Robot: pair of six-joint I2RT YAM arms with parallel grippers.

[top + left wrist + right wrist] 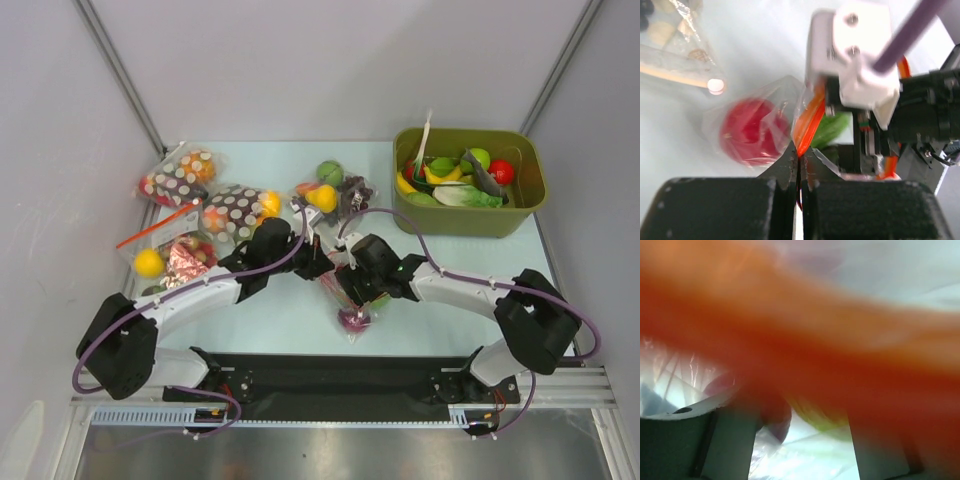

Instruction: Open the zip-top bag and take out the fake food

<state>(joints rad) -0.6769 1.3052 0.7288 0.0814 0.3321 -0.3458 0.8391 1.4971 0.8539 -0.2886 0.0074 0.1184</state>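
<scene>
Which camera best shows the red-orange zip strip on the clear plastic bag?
Left wrist view: the red-orange zip strip is sharpest, pinched in the shut left gripper. Right wrist view gives only an orange blur of it. In the top external view the arms mostly hide it; only the clear plastic bag shows.

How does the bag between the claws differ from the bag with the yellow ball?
The clear zip-top bag is pinched at its red-orange strip by the left claw; the clear yellow-ball bag lies untouched. The zip-top bag holds a red ball; the yellow-ball bag, a shiny pink piece too. Both are crinkly plastic.
</scene>
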